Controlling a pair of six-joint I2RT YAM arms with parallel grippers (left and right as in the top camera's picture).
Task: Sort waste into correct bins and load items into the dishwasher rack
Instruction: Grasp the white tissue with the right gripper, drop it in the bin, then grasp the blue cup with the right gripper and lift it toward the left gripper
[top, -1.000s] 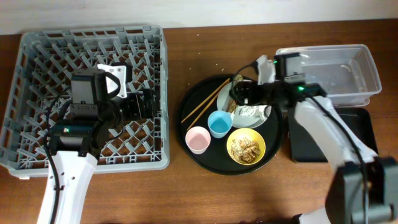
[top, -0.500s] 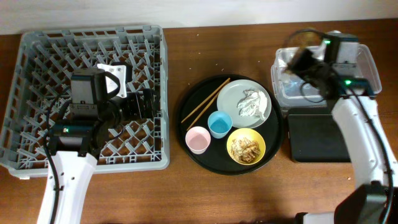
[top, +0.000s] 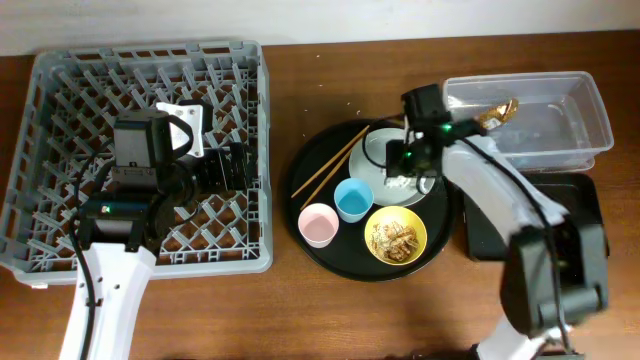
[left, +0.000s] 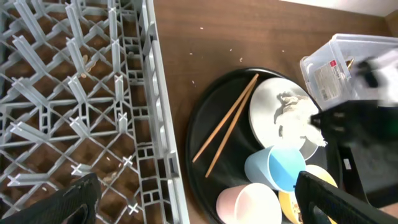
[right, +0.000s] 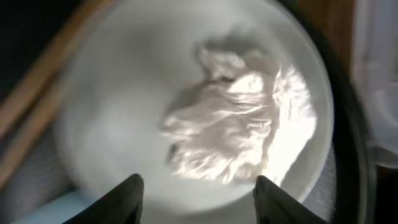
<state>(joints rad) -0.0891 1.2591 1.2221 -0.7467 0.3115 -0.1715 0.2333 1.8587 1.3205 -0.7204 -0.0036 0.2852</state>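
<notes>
Right gripper (right: 200, 202), fingers half open and empty, comes down over the crumpled napkin (right: 230, 134) lying on the plate (right: 106, 118): drop straight down, straddle the wad's middle, pinch paper only, not plate; left gripper (left: 199, 196) wide, empty, above the rack (left: 74, 93).

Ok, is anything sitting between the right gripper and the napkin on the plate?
Nothing visible. The right gripper is coming down half open directly over the crumpled napkin, which lies uncovered on the plate. The chopsticks lie off to the side.
</notes>
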